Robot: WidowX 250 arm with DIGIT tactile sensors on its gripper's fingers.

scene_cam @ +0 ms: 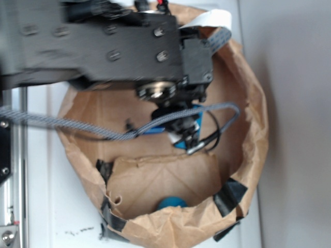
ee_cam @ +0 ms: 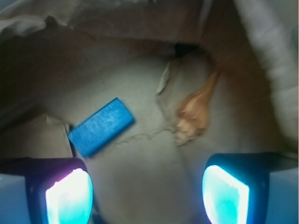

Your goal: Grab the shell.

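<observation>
The tool [ee_cam: 147, 193] hangs open above the bag floor, holding nothing. The shell [ee_cam: 194, 113] lies right of the blue block [ee_cam: 101, 126].

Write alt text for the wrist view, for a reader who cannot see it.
Seen from above inside a crumpled brown paper bag, an orange-tan spiral shell lies right of centre, its thin tail pointing up and away. A flat blue block lies apart to its left. The open gripper shows two glowing teal fingertips at the bottom, holding nothing.
</observation>
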